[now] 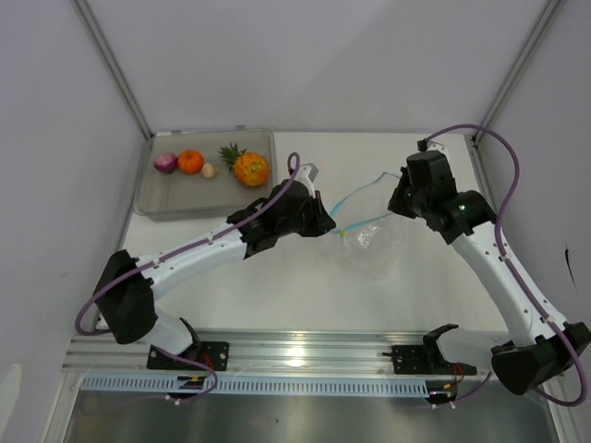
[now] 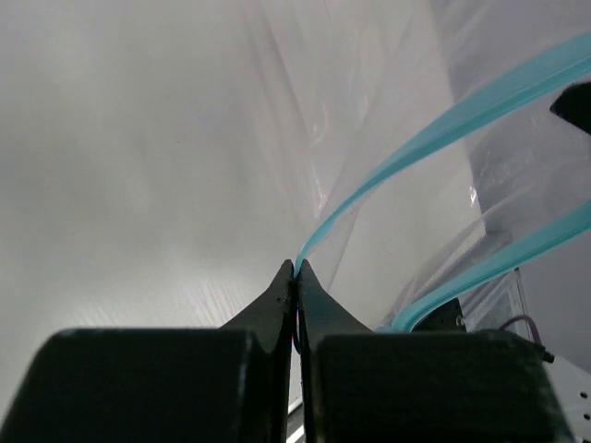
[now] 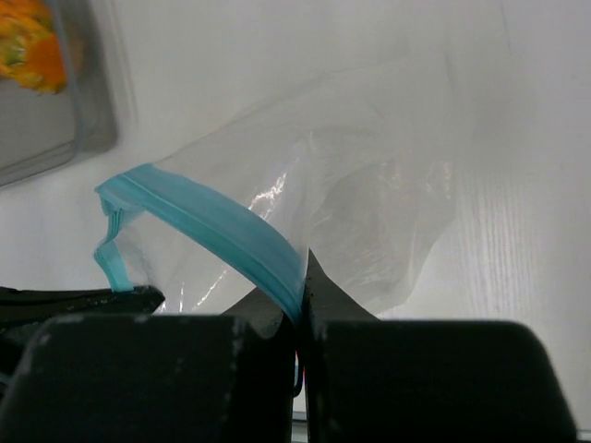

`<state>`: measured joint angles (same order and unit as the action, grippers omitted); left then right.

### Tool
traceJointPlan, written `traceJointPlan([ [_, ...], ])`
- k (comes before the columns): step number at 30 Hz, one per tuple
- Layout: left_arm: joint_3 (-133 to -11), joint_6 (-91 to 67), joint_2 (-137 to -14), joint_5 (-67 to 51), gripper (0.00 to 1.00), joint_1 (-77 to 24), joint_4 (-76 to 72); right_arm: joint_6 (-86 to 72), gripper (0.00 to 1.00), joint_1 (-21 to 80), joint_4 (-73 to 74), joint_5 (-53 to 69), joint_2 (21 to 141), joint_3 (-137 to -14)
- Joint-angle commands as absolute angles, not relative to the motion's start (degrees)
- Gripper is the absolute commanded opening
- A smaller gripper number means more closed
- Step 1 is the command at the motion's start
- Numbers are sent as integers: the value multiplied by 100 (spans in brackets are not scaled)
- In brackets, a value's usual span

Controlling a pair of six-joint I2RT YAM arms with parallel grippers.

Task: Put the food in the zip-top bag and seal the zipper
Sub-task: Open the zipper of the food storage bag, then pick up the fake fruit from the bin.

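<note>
Top external view alone takes in the whole scene. The tray (image 1: 203,214) sits at the far left of the table (image 1: 295,286). In it lie the onion (image 1: 165,162), orange (image 1: 190,161), bulb (image 1: 210,170) and pineapple (image 1: 249,168). The bag (image 1: 374,245) is to the tray's right, well apart from it, strung between the two arms. None of the food is in the bag.

The left wrist view shows no tray or food. It looks into the bag's mouth, where the zipper (image 2: 443,129) runs off to the upper right as two separate blue strips. The right wrist view adds the bag's crumpled body (image 3: 369,194) lying on the white table. It also catches a tray corner (image 3: 88,111) with the pineapple (image 3: 32,46) at upper left.

The bag is clear and crinkly. Its lower part rests on the table and its mouth is lifted and gaping. The zipper is unsealed: from above, its blue strips (image 1: 355,194) stand apart in an open loop.

The left gripper (image 2: 296,268) has its jaws pressed together, the tips pinching one blue strip at the left end of the mouth. The other strip passes just beside it on the right. The right gripper (image 3: 305,277) is likewise pressed together, pinching a blue strip on the far side of the mouth. From there the strip runs left and folds back at the corner.
</note>
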<state>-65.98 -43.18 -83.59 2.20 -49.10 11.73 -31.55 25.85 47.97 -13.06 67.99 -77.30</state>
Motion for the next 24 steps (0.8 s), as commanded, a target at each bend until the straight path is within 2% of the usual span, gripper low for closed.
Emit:
traceJointPlan([
  [1,-6882,-4017,-8700,-700,1,-4878,932,-2637,0,2233,5080,-1259,6952,-7963],
  [4,-7031,-3833,-8841,-1071,1,-4869,783,-2531,0,2092,5159,-1204,7206,-8094],
  [5,-7057,-3771,-8938,-1351,6,-4869,756,-2523,0,2083,5185,-1222,7294,-8164],
  [6,-7188,-3675,-8973,-1528,24,-4869,773,-2522,0,2074,5212,-1196,7338,-8182],
  [7,-7216,-3622,-9000,-1529,24,-4869,773,-2522,0,2083,5221,-1169,7382,-8226],
  [8,-7233,-3578,-8983,-1608,37,-4869,765,-2488,0,2083,5256,-1160,7496,-8296],
  [9,-7225,-3481,-8956,-1617,44,-4852,765,-2461,0,2074,5265,-1134,7541,-8323],
  [10,-7225,-3446,-8913,-1565,55,-4852,791,-2444,0,2074,5273,-1177,7602,-8358],
  [15,-7181,-3139,-8473,-1134,82,-4641,984,-2242,0,2065,5353,-1222,8094,-8613],
  [16,-7268,-3085,-8420,-1073,97,-4606,1019,-2206,0,2057,5335,-1239,8164,-8639],
  [21,-7637,-2944,-8402,-660,100,-4123,1353,-1847,0,1925,5072,-1239,8927,-8850],
  [24,-8268,-2892,-8630,-371,100,-3640,1738,-1732,0,1820,4878,-1073,9306,-9131],
])
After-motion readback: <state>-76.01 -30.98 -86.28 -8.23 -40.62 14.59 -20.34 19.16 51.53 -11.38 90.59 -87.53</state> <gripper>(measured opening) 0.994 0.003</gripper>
